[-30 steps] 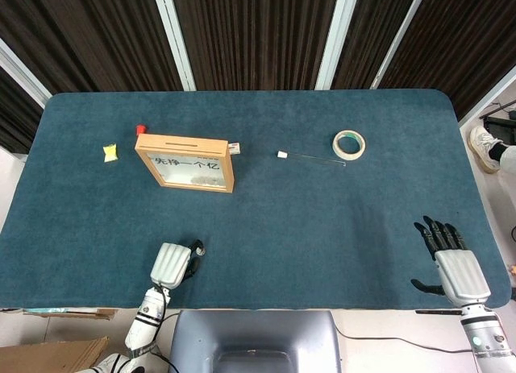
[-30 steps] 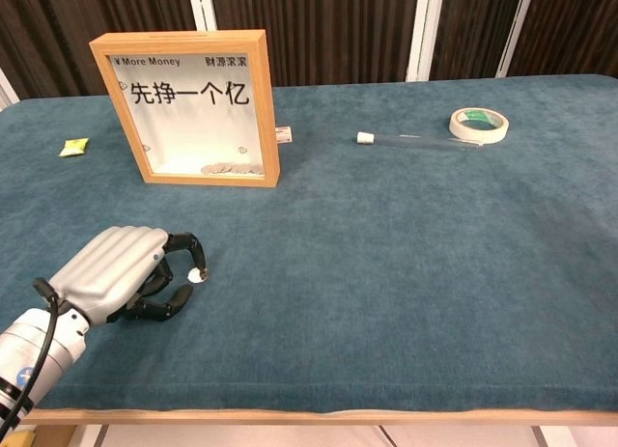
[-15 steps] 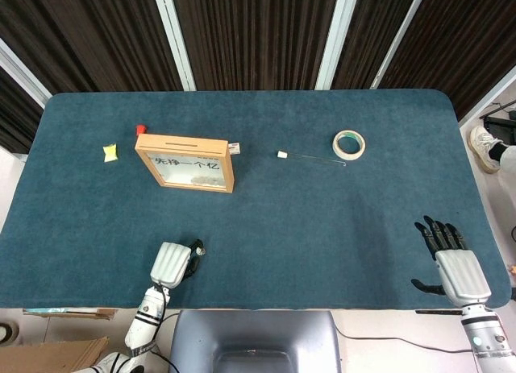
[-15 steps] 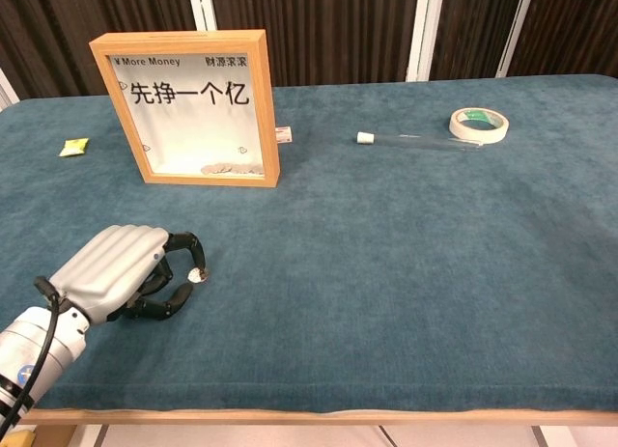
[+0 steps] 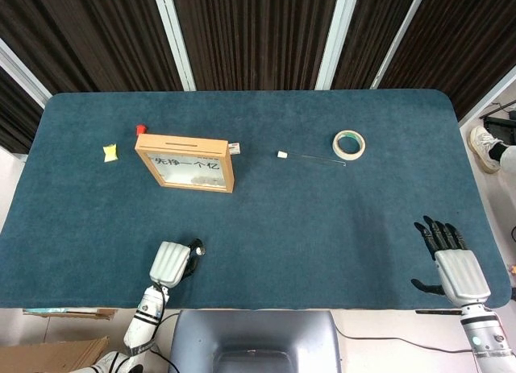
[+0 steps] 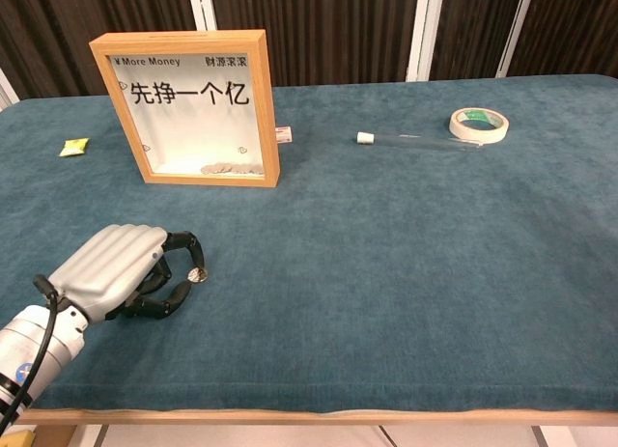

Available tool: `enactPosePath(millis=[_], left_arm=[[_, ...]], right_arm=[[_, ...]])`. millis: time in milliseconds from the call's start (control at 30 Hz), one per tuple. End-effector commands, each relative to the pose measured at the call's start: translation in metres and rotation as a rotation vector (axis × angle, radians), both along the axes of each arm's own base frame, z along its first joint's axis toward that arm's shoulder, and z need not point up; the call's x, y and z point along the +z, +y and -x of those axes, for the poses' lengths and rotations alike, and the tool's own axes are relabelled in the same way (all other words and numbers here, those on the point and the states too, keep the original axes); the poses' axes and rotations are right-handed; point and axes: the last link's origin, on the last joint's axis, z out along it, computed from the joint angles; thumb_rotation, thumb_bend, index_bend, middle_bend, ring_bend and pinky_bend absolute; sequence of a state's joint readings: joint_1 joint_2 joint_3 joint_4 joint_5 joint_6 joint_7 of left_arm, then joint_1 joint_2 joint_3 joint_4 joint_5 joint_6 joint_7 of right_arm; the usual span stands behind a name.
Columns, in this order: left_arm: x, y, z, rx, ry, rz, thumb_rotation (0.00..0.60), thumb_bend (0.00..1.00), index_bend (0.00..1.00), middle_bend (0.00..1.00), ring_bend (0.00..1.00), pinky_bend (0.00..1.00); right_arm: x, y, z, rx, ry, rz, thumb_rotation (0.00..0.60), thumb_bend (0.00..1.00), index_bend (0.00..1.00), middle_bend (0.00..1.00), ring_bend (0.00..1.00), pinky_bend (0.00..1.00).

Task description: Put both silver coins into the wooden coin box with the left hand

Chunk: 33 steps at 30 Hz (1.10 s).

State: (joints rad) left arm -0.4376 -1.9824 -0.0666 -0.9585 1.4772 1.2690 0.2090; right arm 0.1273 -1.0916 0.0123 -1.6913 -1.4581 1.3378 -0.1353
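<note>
The wooden coin box (image 5: pixel 185 163) (image 6: pixel 187 107) stands upright at the left of the blue table, with a glass front, Chinese characters and several coins inside. My left hand (image 5: pixel 172 263) (image 6: pixel 126 270) sits near the table's front edge, well in front of the box. Its fingers are curled in and it pinches a silver coin (image 6: pixel 197 274) (image 5: pixel 198 248) at the fingertips, just above the cloth. I cannot pick out a second loose silver coin. My right hand (image 5: pixel 450 258) rests at the front right corner with its fingers spread and nothing in it; the chest view does not show it.
A yellow wrapper (image 5: pixel 110 152) (image 6: pixel 73 147) and a small red object (image 5: pixel 140 129) lie left of and behind the box. A small tag (image 6: pixel 282 133) sits at the box's right side. A thin tube with a white cap (image 6: pixel 410 141) and a tape roll (image 5: pixel 349 144) (image 6: pixel 477 125) lie far right.
The left hand has barely moved; the pinched coin shows slightly more face-on at its fingertips. The right hand is still.
</note>
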Motion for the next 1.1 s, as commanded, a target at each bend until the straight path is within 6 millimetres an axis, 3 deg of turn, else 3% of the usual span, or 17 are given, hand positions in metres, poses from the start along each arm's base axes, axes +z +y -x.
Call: enactPosePath(millis=[33,667,1100], left_arm=[[0.0,0.0,0.001,0.002,0.002,0.001,0.6,0.39,0.43,1.0,1.0,1.0],[-0.001,0.005,0.001,0.003,0.008,0.0,0.6,0.38,0.44,1.0,1.0,1.0],[0.0,0.014,-0.001,0.013,-0.016,-0.032,0.6,0.39,0.52,1.0,1.0,1.0]], right_arm=[[0.0,0.0,0.0,0.0,0.0,-0.001,0.6,0.18,0.0,0.0,0.0,0.0],[0.001,0.0,0.001,-0.002,0.002,0.002,0.6,0.18,0.0,0.0,0.0,0.0],[0.0,-0.001,0.002,-0.007,0.006,0.0,0.6,0.18,0.0,0.0,0.0,0.0]])
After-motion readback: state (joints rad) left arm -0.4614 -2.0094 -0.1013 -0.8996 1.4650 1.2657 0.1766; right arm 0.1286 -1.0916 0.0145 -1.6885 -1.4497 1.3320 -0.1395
